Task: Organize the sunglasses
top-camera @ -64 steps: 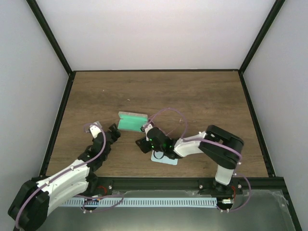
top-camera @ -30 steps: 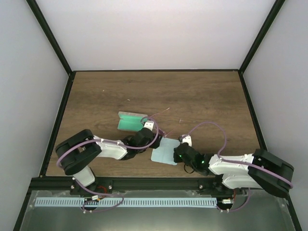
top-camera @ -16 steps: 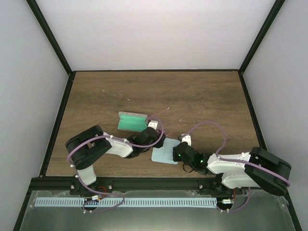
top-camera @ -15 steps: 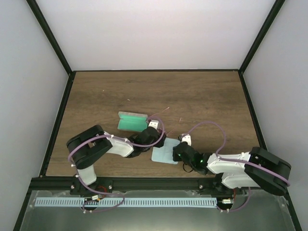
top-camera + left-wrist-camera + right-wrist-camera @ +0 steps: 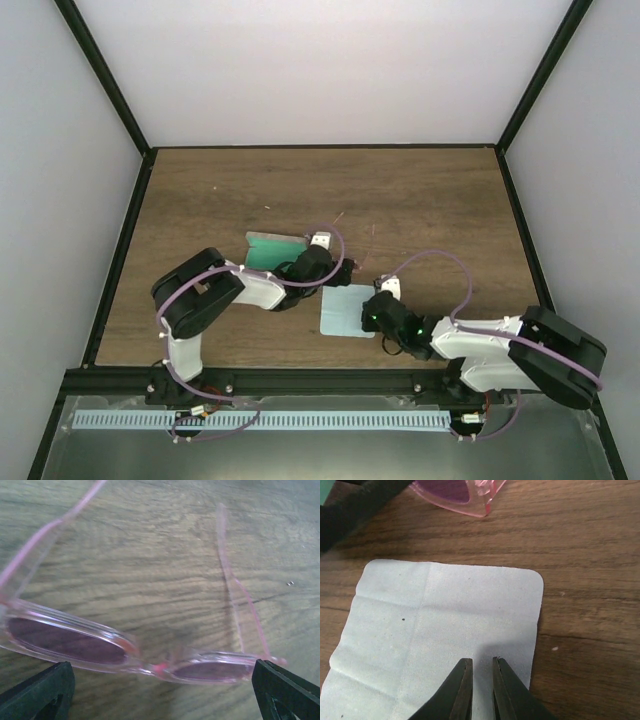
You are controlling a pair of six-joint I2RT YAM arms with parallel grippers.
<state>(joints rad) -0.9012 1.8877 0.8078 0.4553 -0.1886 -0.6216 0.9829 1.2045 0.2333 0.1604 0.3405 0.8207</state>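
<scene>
The sunglasses (image 5: 150,662), with pink lenses and thin pink arms, lie on the wood table. Their front spans the gap between the wide-open fingers of my left gripper (image 5: 162,687), and their arms point away. In the top view they lie at the tip of my left gripper (image 5: 335,267), right of the case, sunglasses (image 5: 347,264). A lens corner shows at the top of the right wrist view (image 5: 455,492). My right gripper (image 5: 481,672) is shut with a hair's gap and empty. Its tips sit over the right edge of the light blue cloth (image 5: 435,625).
The grey case with green lining (image 5: 268,251) lies open just left of my left gripper. The light blue cloth (image 5: 345,310) lies flat between the two grippers. My left gripper's dark finger (image 5: 360,505) crosses the top left of the right wrist view.
My left gripper has moved to the right, and the sunglasses have shifted that way with it. The cloth has turned squarer and slid slightly right. My right gripper has moved to the right.
</scene>
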